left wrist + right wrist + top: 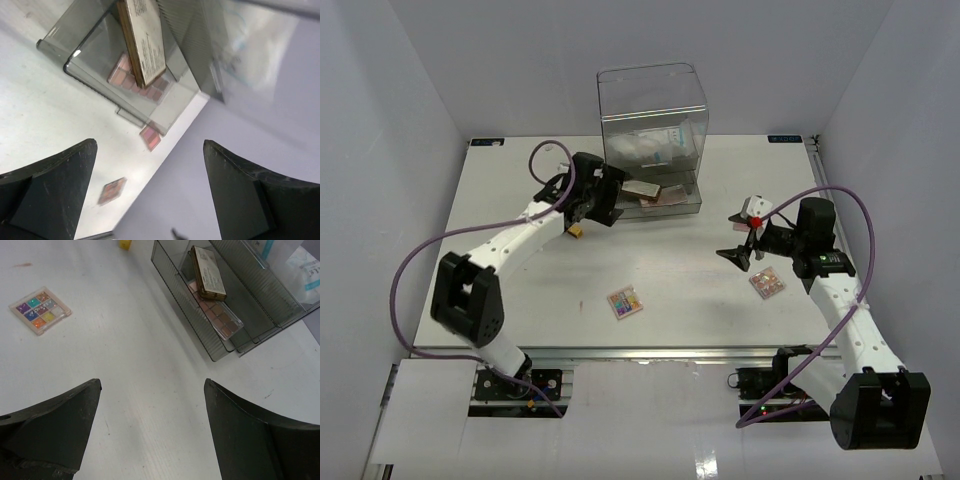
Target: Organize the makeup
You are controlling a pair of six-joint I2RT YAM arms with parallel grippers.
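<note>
The clear drawer box (650, 120) stands at the back, its bottom drawer (660, 208) pulled out. In that drawer lie a bronze compact (642, 189) and a pink palette (667, 199); both also show in the left wrist view, compact (142, 40) over palette (131, 79), and in the right wrist view, compact (207, 272) and palette (216, 315). White packets (660, 145) fill the upper drawer. A colourful palette (624, 302) lies mid-table, another (766, 283) by the right arm. My left gripper (608, 205) is open and empty just left of the drawer. My right gripper (733, 236) is open and empty above the table.
A small yellow item (578, 232) lies under the left forearm. A small pink item (753, 203) lies right of the drawer. White walls close in the table at the back and both sides.
</note>
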